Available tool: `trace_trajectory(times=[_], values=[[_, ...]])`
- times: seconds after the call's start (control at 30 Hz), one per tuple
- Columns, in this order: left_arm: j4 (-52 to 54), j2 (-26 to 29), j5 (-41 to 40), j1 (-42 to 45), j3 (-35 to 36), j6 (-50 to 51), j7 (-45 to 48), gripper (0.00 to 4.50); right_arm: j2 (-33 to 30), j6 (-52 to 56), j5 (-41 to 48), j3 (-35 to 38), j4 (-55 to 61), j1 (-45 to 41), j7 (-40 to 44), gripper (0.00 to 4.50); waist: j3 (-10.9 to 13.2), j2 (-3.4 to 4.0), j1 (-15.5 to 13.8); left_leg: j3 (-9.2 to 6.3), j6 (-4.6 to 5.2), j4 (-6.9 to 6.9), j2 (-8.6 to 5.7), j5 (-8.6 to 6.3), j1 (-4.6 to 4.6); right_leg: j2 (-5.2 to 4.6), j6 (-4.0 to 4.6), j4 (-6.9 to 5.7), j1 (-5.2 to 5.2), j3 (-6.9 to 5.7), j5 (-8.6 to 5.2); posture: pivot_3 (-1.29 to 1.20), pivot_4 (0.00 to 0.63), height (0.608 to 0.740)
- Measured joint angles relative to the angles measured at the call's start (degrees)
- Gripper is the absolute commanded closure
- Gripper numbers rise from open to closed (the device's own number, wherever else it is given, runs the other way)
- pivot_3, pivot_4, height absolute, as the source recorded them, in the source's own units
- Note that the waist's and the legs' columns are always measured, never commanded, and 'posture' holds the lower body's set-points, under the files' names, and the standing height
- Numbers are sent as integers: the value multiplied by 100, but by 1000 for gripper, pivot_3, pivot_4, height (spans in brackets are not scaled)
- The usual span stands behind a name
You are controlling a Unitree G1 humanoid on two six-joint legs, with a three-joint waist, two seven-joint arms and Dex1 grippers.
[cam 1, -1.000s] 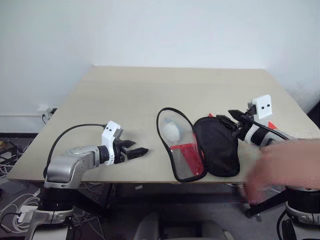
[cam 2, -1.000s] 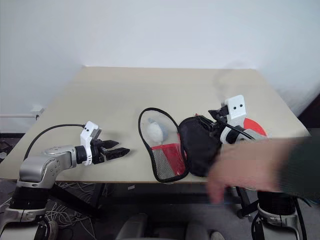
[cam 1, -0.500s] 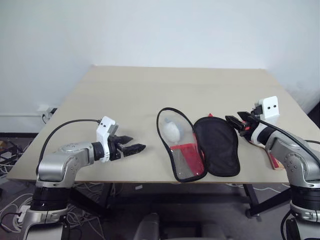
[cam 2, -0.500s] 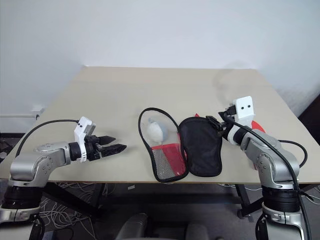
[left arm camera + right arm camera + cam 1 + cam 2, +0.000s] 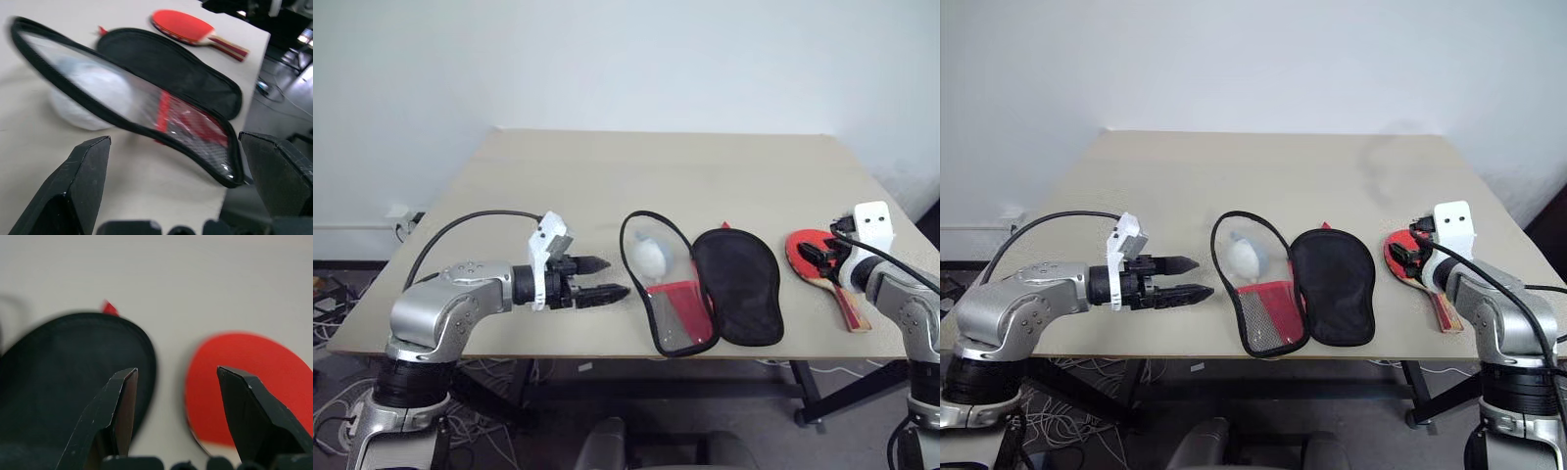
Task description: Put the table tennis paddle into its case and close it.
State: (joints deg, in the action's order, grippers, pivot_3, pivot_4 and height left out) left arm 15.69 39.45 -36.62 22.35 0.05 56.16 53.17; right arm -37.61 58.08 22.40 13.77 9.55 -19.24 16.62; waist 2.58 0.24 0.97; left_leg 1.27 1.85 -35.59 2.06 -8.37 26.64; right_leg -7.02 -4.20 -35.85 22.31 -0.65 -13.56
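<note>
The case lies unzipped and spread flat near the table's front edge, its clear-pocket half (image 5: 666,294) on the left and its black-lined half (image 5: 741,286) on the right. A white ball (image 5: 649,257) sits under the clear pocket. To the right of the case lies the table tennis paddle (image 5: 1398,262), red face up, its handle (image 5: 851,309) pointing to the front edge. My right gripper (image 5: 1414,258) hovers open over the paddle's blade (image 5: 254,352), with nothing between its fingers. My left gripper (image 5: 601,277) stands open just left of the case, pointing at the pocket half (image 5: 146,103).
The tan table (image 5: 656,176) is bare behind the case and the paddle. Its front edge runs close under the case, and its right edge is close to the paddle. A black cable (image 5: 470,223) loops over my left arm.
A person's hand at the front right has gone. My right gripper drew right from the case's black half to over the paddle. My left gripper rose and moved right toward the case.
</note>
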Motion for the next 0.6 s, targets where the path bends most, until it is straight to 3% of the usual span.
trace_trajectory(times=[0.4, 0.6], values=[[-407, -721, 252, 597, -1233, -439, 276, 41, -452, 1471, -264, 79, -354, -56, -185, 1677, 0, 0, 11, -4, 3, -17, 0, 1, 1, 4, -1, -1, -5, 4, 0, 0, 0, 715], [-448, -931, 413, 760, -1427, -618, 314, 41, -563, 1895, -562, -416, -921, -603, -281, 1677, 0, 0, 10, -5, 4, -22, -1, 1, 1, 4, -1, 0, -9, 3, -1, 0, 0, 715]])
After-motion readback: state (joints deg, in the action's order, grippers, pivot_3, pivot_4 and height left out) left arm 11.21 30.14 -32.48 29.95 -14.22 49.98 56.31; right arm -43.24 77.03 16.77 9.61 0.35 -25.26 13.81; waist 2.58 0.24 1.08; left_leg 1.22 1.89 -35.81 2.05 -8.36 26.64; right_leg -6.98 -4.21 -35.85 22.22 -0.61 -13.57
